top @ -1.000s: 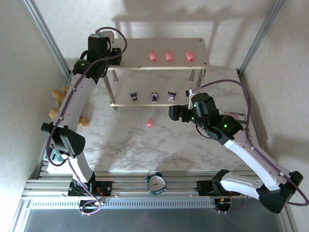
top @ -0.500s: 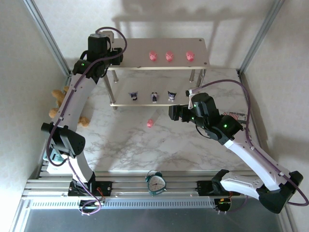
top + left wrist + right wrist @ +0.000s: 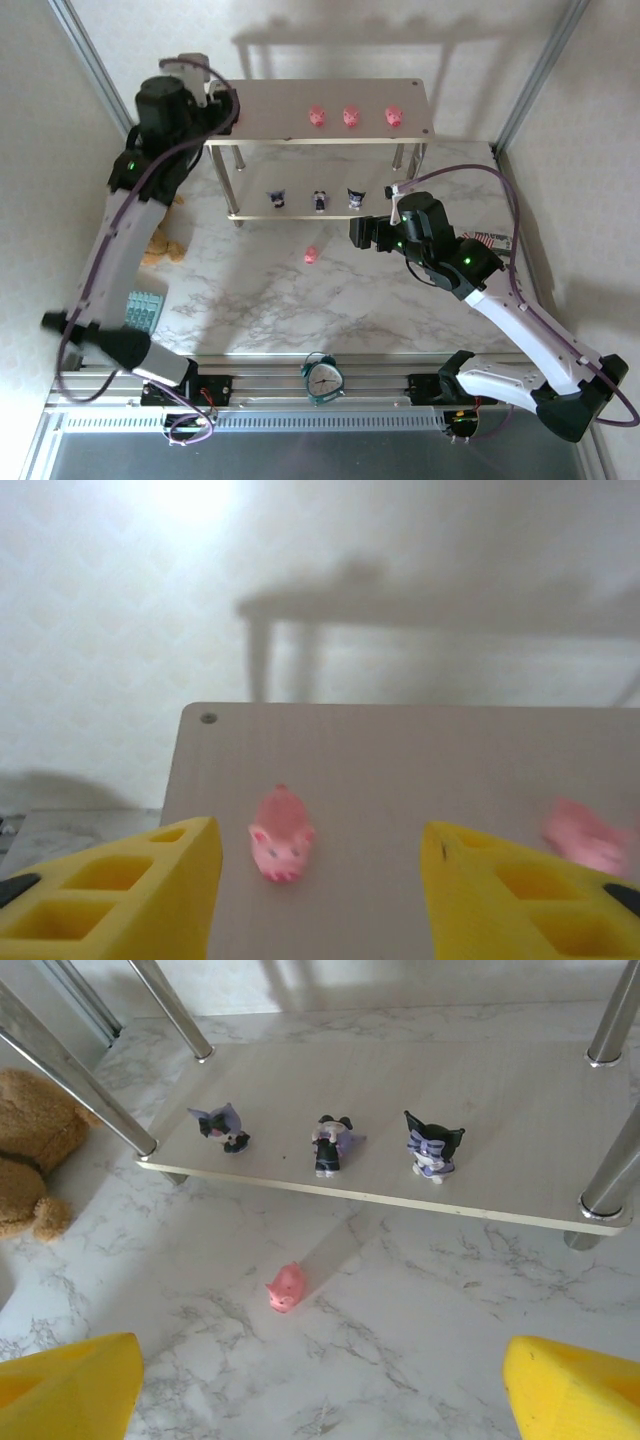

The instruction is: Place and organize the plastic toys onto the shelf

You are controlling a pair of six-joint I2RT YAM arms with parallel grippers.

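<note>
We see the left gripper (image 3: pixel 320 880) over the left short end of the shelf (image 3: pixel 270 105), at top-board level. Its jaws are about half apart and hold nothing. A corner pig (image 3: pixel 280 835) lies on the board between the two yellow fingers (image 3: pixel 150 890), touching neither, w/ bare board on both sides of it. It lies near the board's left edge and the corner screw. Further right a blurred pig (image 3: pixel 585 835) sits at the border of the left wrist view, and free board separates the two. From the top view, three pigs stand in a row on the top board, towards its front edge: left pig (image 3: pixel 317 116), mid pig (image 3: pixel 351 117), right pig (image 3: pixel 393 117). The lower board (image 3: pixel 520 1130) carries three purple-and-white figures (image 3: pixel 333 1145) in a line, approx. parallel to its front edge, well apart from the legs. One loose pig (image 3: pixel 285 1288) lies on the marble table (image 3: pixel 300 310), just in front of the lower board's front edge, w/ open marble all around. The right gripper (image 3: pixel 320 1390) hangs above the table, nearer to us than this pig, jaws wide apart and empty. A teddy bear (image 3: pixel 25 1160) sits beside the shelf's left leg. A clock (image 3: pixel 322 378) stands at the near table edge, betw. the arm bases.
</note>
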